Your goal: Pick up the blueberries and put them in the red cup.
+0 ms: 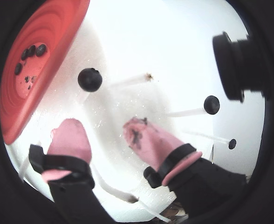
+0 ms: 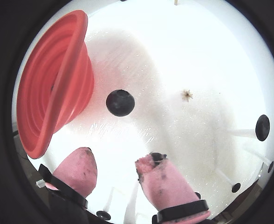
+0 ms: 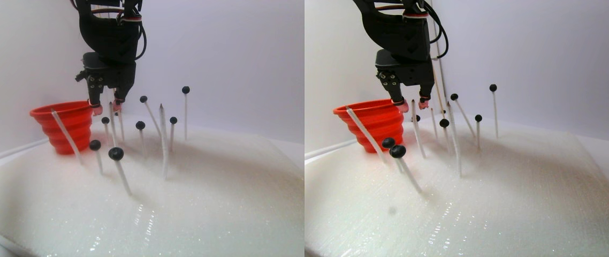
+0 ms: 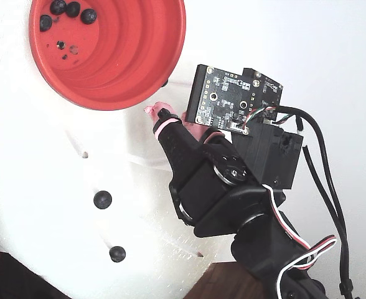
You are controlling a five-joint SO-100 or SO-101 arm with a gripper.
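With its pink fingers spread and empty, the gripper [image 2: 116,170] hovers just behind one of the blueberries [image 2: 120,102] on a stick, the red cup [image 2: 53,88] to its left, so a careless close could knock the berry off.

White foam sheet [image 3: 187,203] covers the work surface, glossy, speckled with glints. Red cup [image 3: 66,126] stands directly on it near the back left in the stereo pair view. Thin white sticks [image 3: 164,142] rise from the foam, upright or tilted, most tipped with blueberries [image 3: 116,153].
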